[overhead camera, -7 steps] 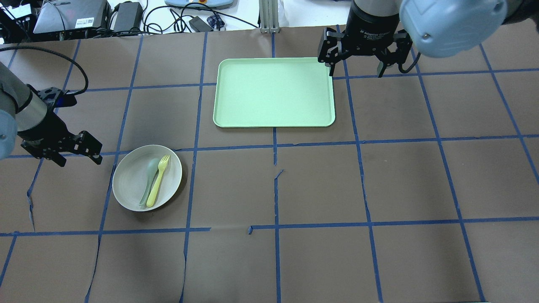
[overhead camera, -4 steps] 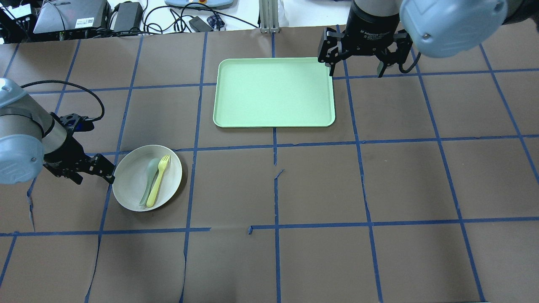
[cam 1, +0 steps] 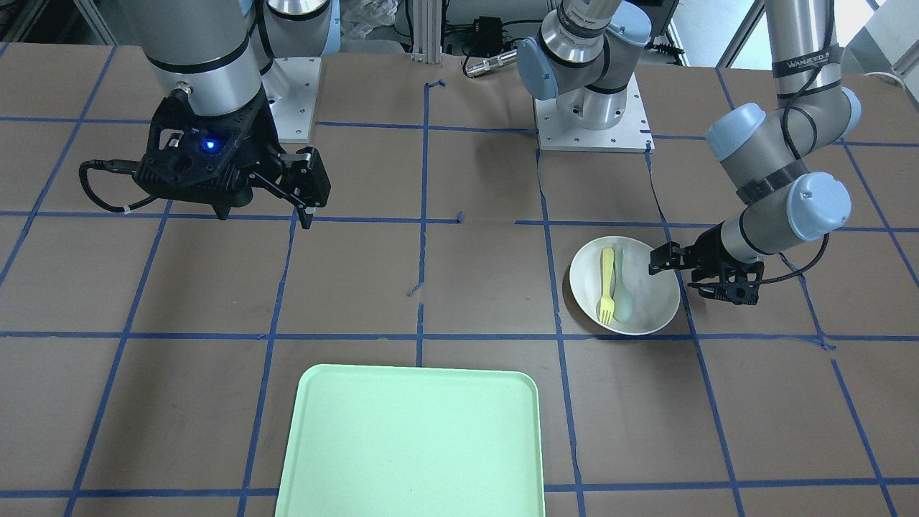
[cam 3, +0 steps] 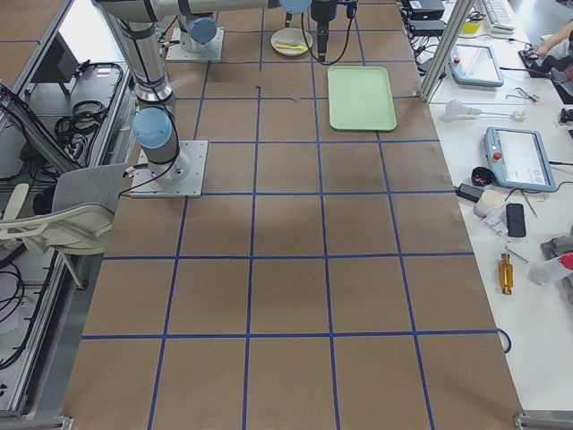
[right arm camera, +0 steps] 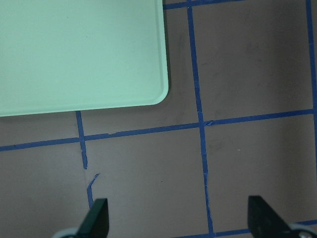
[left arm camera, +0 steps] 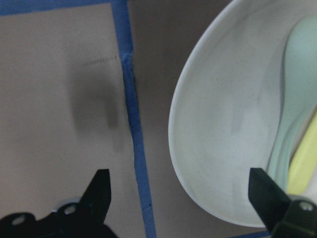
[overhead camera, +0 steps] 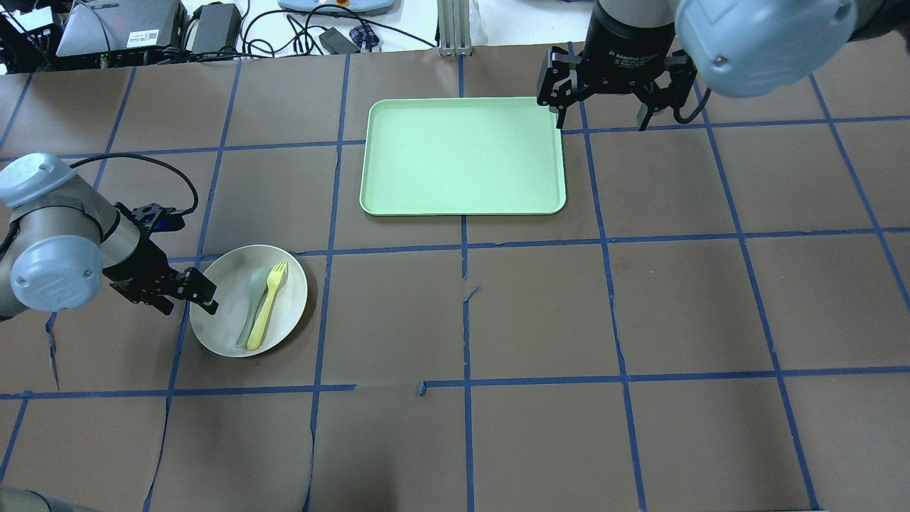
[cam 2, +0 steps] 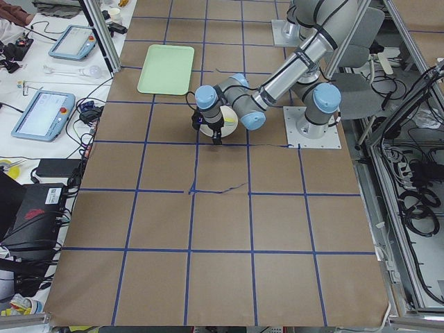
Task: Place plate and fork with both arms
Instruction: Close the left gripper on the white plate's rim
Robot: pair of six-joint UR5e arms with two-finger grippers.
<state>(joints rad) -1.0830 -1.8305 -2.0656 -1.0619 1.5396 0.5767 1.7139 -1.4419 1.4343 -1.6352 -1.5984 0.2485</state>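
Note:
The off-white plate (overhead camera: 288,299) lies at the table's left, but right of the middle in the front view (cam 1: 655,305). The pale-yellow fork (overhead camera: 266,309) lies in it beside a green-grey spoon (overhead camera: 250,306). My left gripper (overhead camera: 186,306) is open and low, its fingers straddling the plate's left rim. The left wrist view shows one finger over the plate (left arm camera: 223,124) and the other over the paper, with the fork (left arm camera: 304,168) at the right edge. My right gripper (overhead camera: 601,119) is open and empty, hovering just past the right far corner of the tray (overhead camera: 462,156).
The mint-green tray (cam 1: 409,438) lies at the table's middle far side and shows in the right wrist view (right arm camera: 74,49). Brown paper with blue tape lines covers the table. Cables and devices lie beyond the far edge.
My left arm has swung right and down to the plate, and its open fingers now straddle the plate's left rim. The right arm, plate, fork and tray have not moved.

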